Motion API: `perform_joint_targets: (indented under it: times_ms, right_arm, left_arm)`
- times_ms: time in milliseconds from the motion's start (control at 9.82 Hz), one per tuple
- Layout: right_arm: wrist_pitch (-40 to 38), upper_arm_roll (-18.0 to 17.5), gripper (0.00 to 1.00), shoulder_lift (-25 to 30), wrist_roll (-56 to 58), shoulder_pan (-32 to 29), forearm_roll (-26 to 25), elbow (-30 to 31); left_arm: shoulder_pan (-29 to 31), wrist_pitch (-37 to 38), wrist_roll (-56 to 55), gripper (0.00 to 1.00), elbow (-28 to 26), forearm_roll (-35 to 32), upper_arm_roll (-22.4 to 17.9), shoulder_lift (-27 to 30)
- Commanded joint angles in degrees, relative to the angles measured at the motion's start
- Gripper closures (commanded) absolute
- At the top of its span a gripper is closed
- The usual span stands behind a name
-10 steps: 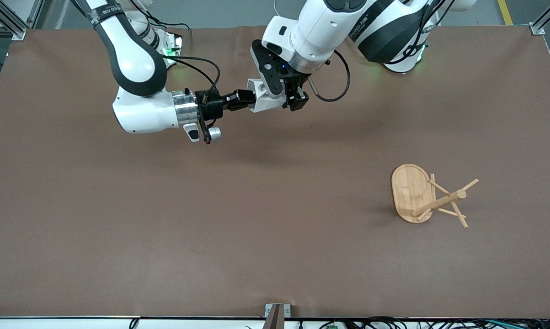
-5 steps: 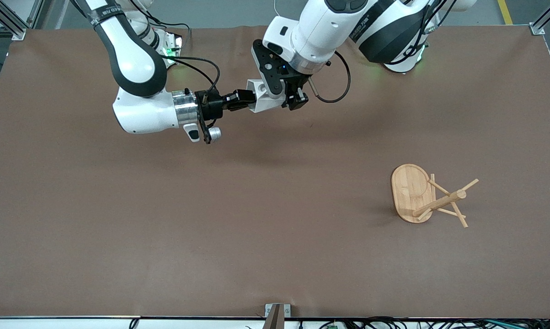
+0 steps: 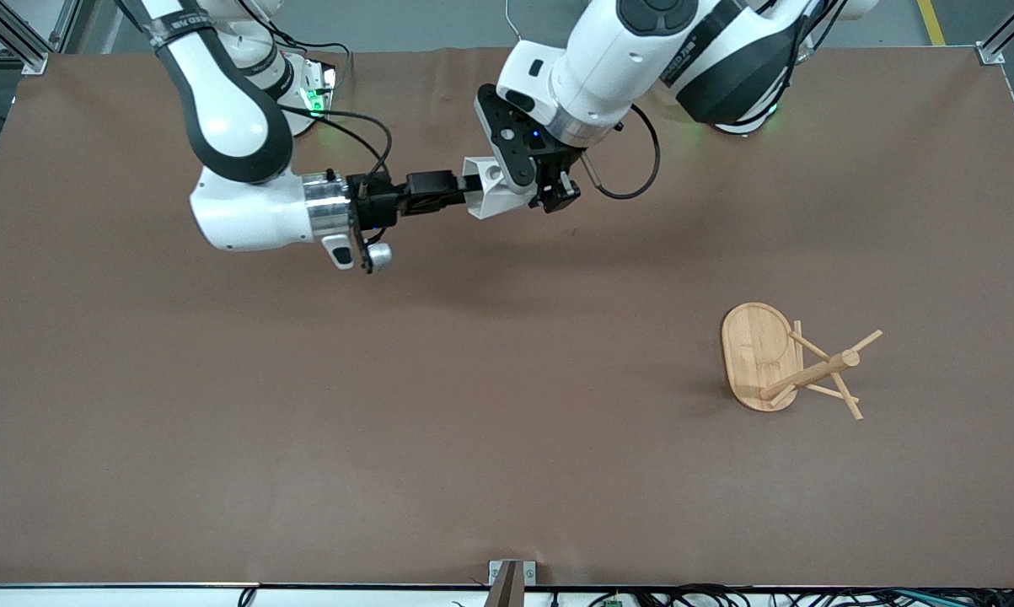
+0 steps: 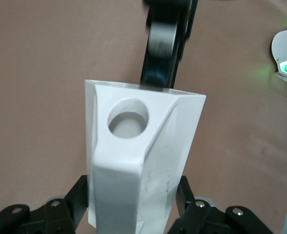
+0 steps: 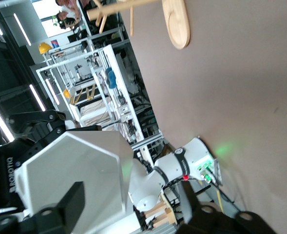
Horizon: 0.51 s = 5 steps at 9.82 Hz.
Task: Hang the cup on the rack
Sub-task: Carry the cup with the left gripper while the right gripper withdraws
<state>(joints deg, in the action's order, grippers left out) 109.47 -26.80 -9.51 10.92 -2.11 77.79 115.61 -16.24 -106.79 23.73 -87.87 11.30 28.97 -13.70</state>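
The white faceted cup (image 3: pixel 496 192) is up in the air over the part of the table near the robots' bases. My left gripper (image 3: pixel 530 190) is shut on its tapered body. In the left wrist view the cup (image 4: pixel 138 161) fills the space between the fingers (image 4: pixel 80 187), with its pierced handle tab facing the camera. My right gripper (image 3: pixel 460 190) is open at the cup's mouth. In the right wrist view its fingers (image 5: pixel 70 200) stand wide apart beside the hexagonal rim (image 5: pixel 70 175). The bamboo rack (image 3: pixel 802 371) stands toward the left arm's end of the table, nearer the front camera.
The rack's oval base (image 3: pixel 755 350) rests on the brown table cover. A robot base with a green light (image 3: pixel 314 94) sits at the table's edge by the right arm. A small metal bracket (image 3: pixel 511 577) sits on the edge nearest the front camera.
The right gripper has opened at the cup's mouth. The left gripper has shifted slightly toward the left arm's end with the cup.
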Motion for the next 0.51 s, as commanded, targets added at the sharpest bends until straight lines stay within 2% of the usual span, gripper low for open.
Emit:
perform_joint_targets:
  times_ms: [0, 204, 407]
  right_arm:
    - [-0.84, 1.64, 0.00, 0.89, -11.72, -3.60, -13.72, -5.62]
    - [-0.66, 5.50, 0.00, 0.98, -19.15, -3.52, -29.02, -9.16]
    - [-0.84, 11.65, 0.00, 1.85, -19.79, -3.43, -46.85, -11.97]
  left_arm:
    - [2.95, 2.88, 0.88, 1.00, -1.69, -0.14, -0.14, -0.19]
    - [7.08, 7.37, -2.52, 1.00, -1.69, -0.23, -0.23, 1.38]
    - [10.61, 9.32, -14.08, 1.00, -2.04, -1.71, -0.23, 4.19]
